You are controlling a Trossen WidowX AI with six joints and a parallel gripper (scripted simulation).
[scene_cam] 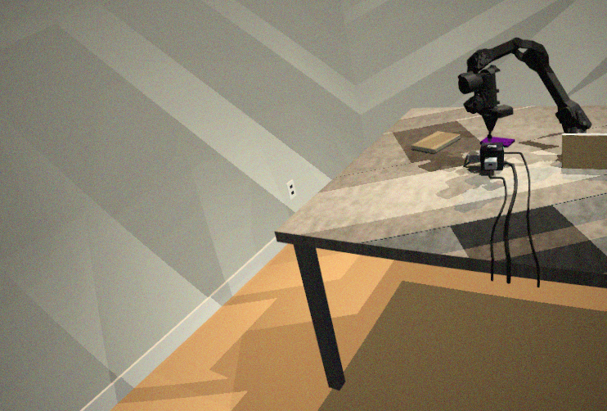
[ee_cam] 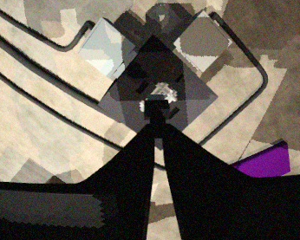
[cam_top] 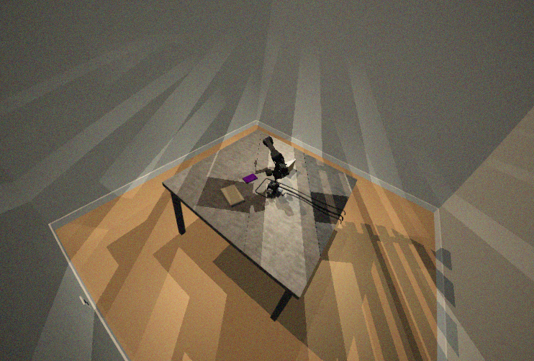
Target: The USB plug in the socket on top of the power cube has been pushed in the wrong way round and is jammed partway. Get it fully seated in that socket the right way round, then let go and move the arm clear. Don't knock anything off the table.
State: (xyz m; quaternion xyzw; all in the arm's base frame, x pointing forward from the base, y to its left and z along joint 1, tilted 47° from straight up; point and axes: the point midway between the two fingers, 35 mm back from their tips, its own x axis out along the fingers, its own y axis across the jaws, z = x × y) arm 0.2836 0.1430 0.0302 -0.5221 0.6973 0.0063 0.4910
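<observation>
The black power cube stands on the table with cables leaving its sides. My gripper points straight down right over the cube's top. It is shut on the small USB plug, whose metal end shows just beyond the fingertips in the wrist view. The plug sits over the middle of the cube's top face. I cannot tell how deep it is in the socket. In the top view the gripper is too small to make out.
Three black cables run from the cube over the table edge. A purple card lies just behind the cube. A flat wooden block lies to the left, and a tan box stands to the right.
</observation>
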